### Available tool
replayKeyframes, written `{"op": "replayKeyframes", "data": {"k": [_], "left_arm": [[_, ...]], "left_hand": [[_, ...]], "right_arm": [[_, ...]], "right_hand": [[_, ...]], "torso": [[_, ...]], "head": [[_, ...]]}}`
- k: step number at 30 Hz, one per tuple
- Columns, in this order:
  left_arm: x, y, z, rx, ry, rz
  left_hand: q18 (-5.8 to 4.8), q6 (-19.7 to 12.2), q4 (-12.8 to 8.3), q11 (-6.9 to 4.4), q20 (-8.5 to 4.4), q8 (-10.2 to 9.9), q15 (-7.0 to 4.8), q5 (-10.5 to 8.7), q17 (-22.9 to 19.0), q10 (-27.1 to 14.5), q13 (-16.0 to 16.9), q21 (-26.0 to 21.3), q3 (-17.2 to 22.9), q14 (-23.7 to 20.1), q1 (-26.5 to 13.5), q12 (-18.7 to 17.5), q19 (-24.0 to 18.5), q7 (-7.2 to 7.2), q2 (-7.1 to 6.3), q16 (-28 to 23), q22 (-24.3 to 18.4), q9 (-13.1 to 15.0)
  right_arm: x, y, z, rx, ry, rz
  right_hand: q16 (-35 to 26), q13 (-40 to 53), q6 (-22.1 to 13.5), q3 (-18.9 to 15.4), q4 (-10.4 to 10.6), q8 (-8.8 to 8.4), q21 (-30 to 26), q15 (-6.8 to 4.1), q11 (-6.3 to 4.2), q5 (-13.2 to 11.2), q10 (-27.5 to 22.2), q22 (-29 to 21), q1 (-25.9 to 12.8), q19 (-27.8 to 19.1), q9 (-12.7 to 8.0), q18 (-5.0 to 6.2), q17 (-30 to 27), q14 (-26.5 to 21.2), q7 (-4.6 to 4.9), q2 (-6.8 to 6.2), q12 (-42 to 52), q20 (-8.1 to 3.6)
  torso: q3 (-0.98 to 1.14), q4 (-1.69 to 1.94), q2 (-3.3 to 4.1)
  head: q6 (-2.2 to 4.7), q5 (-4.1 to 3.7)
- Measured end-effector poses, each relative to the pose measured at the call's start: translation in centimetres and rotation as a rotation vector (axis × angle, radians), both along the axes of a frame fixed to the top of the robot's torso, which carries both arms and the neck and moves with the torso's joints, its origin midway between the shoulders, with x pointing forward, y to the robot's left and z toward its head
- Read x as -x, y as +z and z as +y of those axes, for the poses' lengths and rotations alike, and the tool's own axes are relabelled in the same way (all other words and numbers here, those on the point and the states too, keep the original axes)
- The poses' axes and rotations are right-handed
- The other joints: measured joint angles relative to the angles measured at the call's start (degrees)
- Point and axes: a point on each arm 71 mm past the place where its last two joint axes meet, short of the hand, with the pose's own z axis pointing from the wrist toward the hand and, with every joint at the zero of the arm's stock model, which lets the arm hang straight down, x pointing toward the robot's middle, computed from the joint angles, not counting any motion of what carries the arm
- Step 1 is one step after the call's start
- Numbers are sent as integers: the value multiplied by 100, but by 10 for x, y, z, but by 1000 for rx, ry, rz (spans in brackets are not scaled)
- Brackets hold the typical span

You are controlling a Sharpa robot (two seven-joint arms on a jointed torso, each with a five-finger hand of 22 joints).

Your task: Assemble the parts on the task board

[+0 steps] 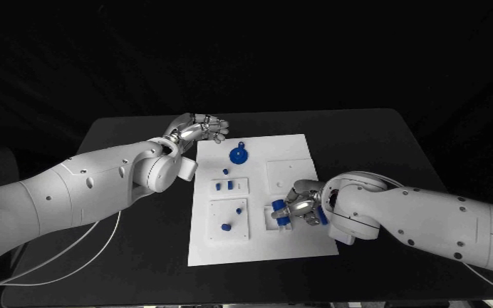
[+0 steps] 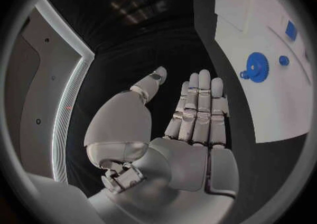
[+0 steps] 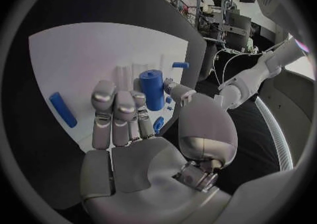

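The white task board (image 1: 293, 147) lies in the middle of the black table. A blue gear (image 1: 239, 155) sits near its far edge, and small blue pieces (image 1: 226, 186) stand in blocks on its left half. My right hand (image 1: 299, 207) is over the board's near right part, pinching a blue cylinder (image 3: 152, 89) on its side between thumb and fingers (image 3: 118, 109). A blue bar (image 3: 63, 109) lies flat on the board beside it. My left hand (image 1: 201, 128) hovers off the board's far left corner with its fingers (image 2: 199, 102) straight, holding nothing. The gear (image 2: 254, 67) lies to the right of it.
The black table (image 1: 390, 144) has bare room to the right of and behind the board. A white cable (image 1: 72, 254) runs under my left arm at the near left. A small blue knob (image 2: 284, 60) sits by the gear.
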Motion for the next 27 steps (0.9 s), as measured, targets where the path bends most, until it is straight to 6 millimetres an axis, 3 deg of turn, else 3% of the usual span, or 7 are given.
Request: {"op": "replayKeyframes", "data": {"k": [6, 14, 20, 23, 25, 27], "left_arm": [[0, 0, -1, 1, -3, 1], [0, 0, -1, 2, -5, 2], [0, 0, -1, 2, -6, 2], [0, 0, -2, 2, -7, 2], [0, 0, -2, 3, -7, 3], [0, 0, -2, 3, -8, 3]], "left_hand": [[-13, 0, 0, 0, 0, 0, 0, 0, 1, 0, 0, 0, 0, 0, 0, 0, 0, 0, 0, 0, 0, 0], [-14, 0, 0, 0, 0, 0, 0, 0, 6, 0, 0, -21, 0, 0, -20, 0, 0, 0, 20, 0, 5, 0], [-15, -15, -3, 0, 0, 0, 0, 0, 6, 0, -4, -21, -28, 0, -20, 0, 0, -15, 20, -23, 4, 1], [-15, -15, -3, 0, 0, 0, 0, 0, 11, 0, -4, -20, -29, 0, -20, 0, 0, -15, 20, -23, 4, 1], [-16, -15, -3, 0, 0, 0, 0, 0, 11, 0, -4, -20, -29, 0, -20, 0, 0, -15, 20, -23, 4, 1], [-16, -15, -3, 0, 0, 0, 0, 0, 11, 0, -4, -20, -29, 0, -20, 0, 0, -15, 20, -23, 4, 1]], "right_arm": [[-1, -5, 6, 16, 7, 8], [-1, -9, 10, 44, 23, -5], [-3, -10, 12, 52, 25, -20], [-4, -11, 12, 50, 21, -27], [-4, -11, 12, 48, 18, -31], [-4, -11, 13, 47, 18, -32]], "right_hand": [[0, 11, 16, 15, 2, -16, 0, 1, -1, 0, 1, 0, -102, 0, -17, 0, 6, 2, 14, -96, -25, 0], [0, 26, 53, 1, 20, -37, 21, 9, -1, 1, 1, -1, -204, 0, -31, 0, 11, 10, 14, -126, -49, 1], [-24, 41, 82, -116, 63, -64, 21, 11, 19, 2, 22, -1, -366, 1, -37, 1, 17, 12, 40, -286, -60, 2], [-49, 51, 100, -477, 179, -83, 21, 8, 20, 5, 21, -1, -724, -33, -38, 2, 24, 8, 43, -385, -105, 32], [-67, 84, 26, -1159, -23, -114, 22, -41, 22, 5, -46, -1, -874, -144, -32, 2, 47, -45, 29, -239, -127, -7], [-68, 89, -8, -1487, -128, -139, 21, -60, 7, 6, -77, -1, -913, -189, -22, 0, 53, -67, 26, -200, -148, -42]], "torso": [[-1, 2, 1], [3, 0, 3], [7, -2, 3], [6, -2, 2], [6, -2, 2], [6, -2, 1]], "head": [[0, -4], [0, 17], [-6, 27], [-7, 30], [-5, 34], [-3, 40]]}}
